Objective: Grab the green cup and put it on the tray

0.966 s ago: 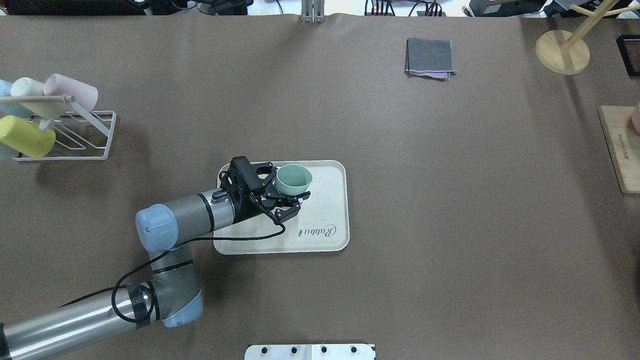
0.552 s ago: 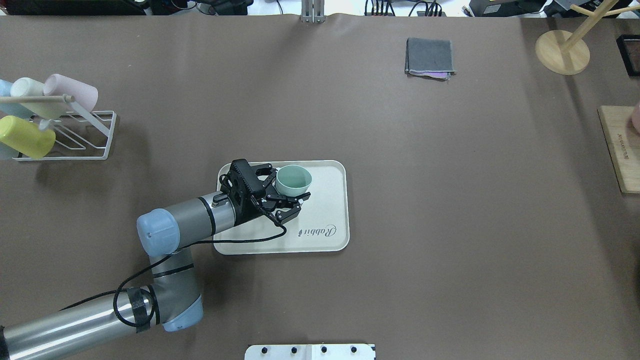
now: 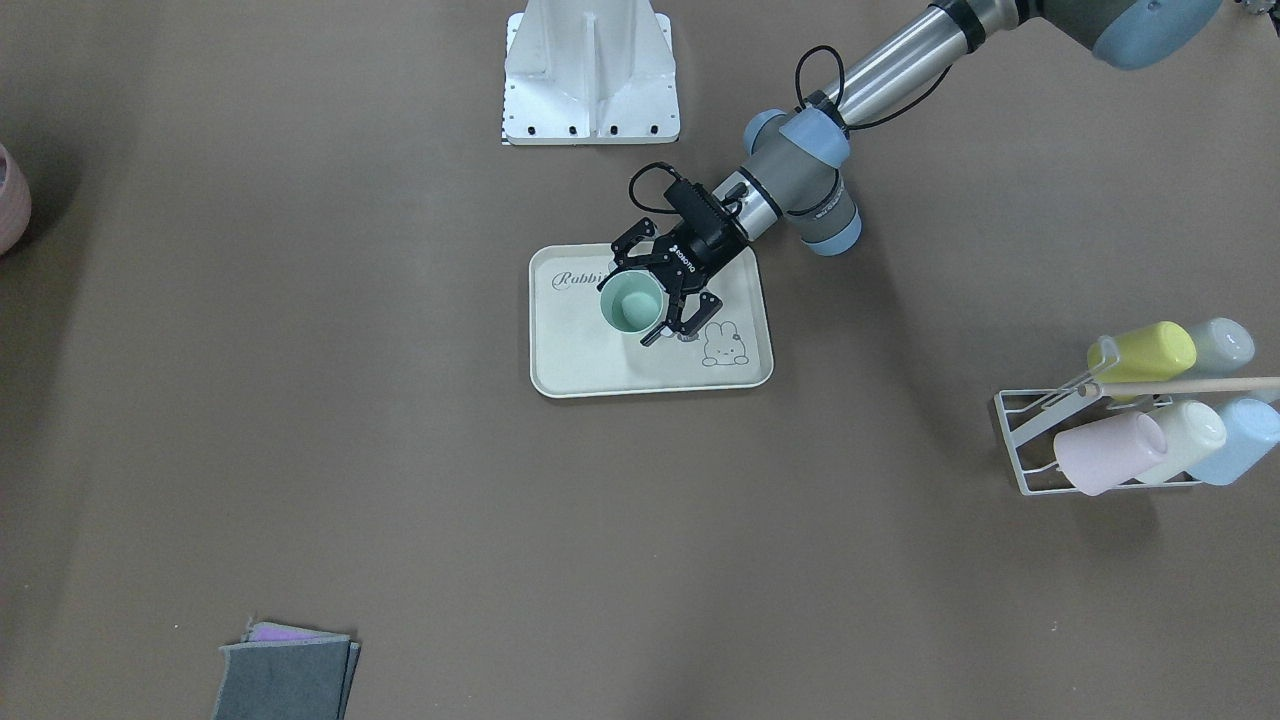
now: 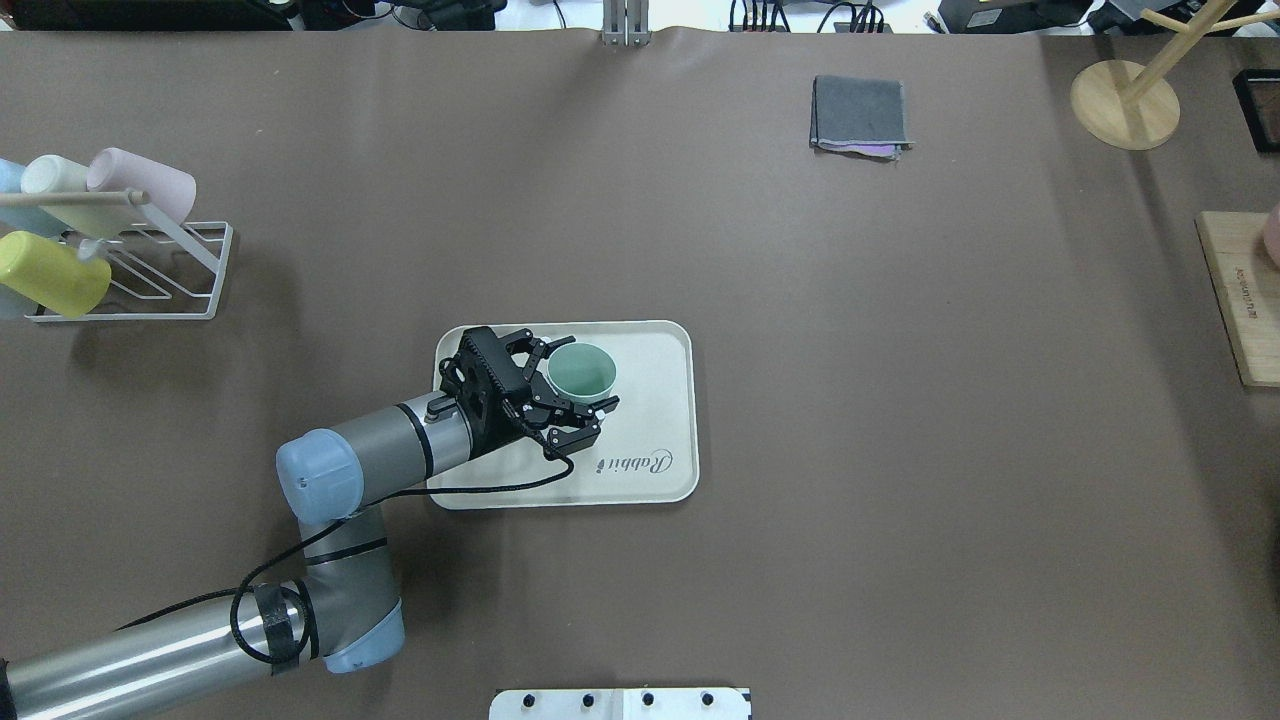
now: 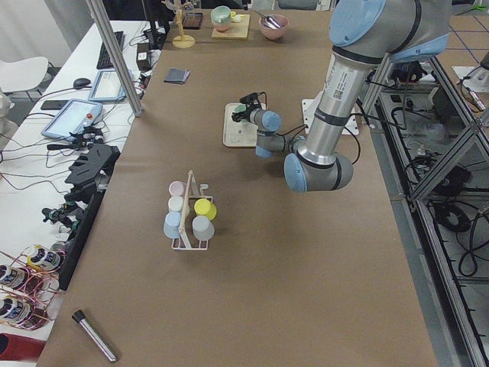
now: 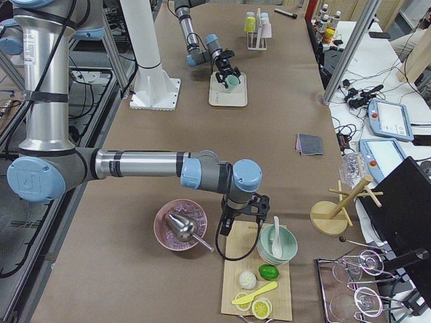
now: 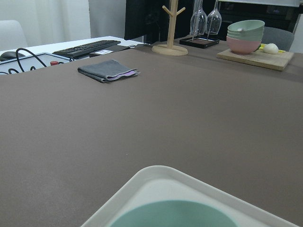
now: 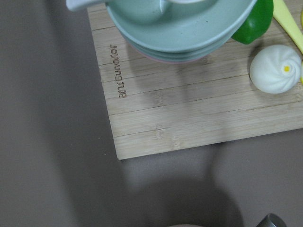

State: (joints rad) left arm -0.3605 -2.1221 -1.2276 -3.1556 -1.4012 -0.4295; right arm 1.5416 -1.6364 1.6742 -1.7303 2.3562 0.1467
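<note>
The green cup (image 4: 581, 372) stands upright and open-topped on the cream tray (image 4: 655, 400), in the tray's far half. It also shows in the front-facing view (image 3: 630, 303) on the tray (image 3: 600, 365). My left gripper (image 4: 590, 373) reaches in from the left, one finger on each side of the cup, and looks open with a small gap to the wall. The left wrist view shows part of the cup and the tray's rim (image 7: 156, 172), with the table beyond. My right gripper (image 6: 232, 222) hovers at the wooden board's edge; it is open.
A white wire rack (image 4: 150, 280) with several cups stands at the far left. A folded grey cloth (image 4: 860, 112) and a wooden stand (image 4: 1125, 105) lie at the back right. A wooden board (image 4: 1235, 300) with stacked bowls (image 6: 277, 245) is at the right end.
The left gripper has opened around the green cup on the tray and has hardly moved. Its fingers look spread wider than before.
</note>
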